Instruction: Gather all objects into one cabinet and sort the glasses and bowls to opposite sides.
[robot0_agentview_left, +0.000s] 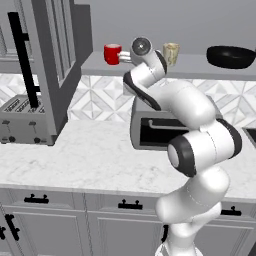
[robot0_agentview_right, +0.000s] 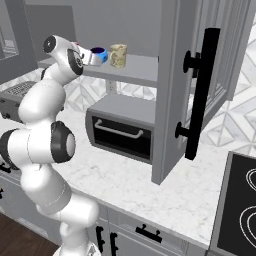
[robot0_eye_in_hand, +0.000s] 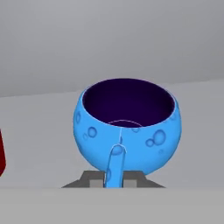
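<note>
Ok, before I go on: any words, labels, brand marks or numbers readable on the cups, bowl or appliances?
None can be read.
blue bowl: only bubble-like spots, no lettering.
beige tumbler: faint mottling, no text.
red cup: plain.
toaster: no legible marks.

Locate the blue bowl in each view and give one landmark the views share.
Left base view: hidden behind the arm's wrist.
Right base view: blue bowl upper left, on the shelf at the gripper, left of the tumbler.
Hand view: centre, filling the middle.
Shared landmark: the shelf.
</note>
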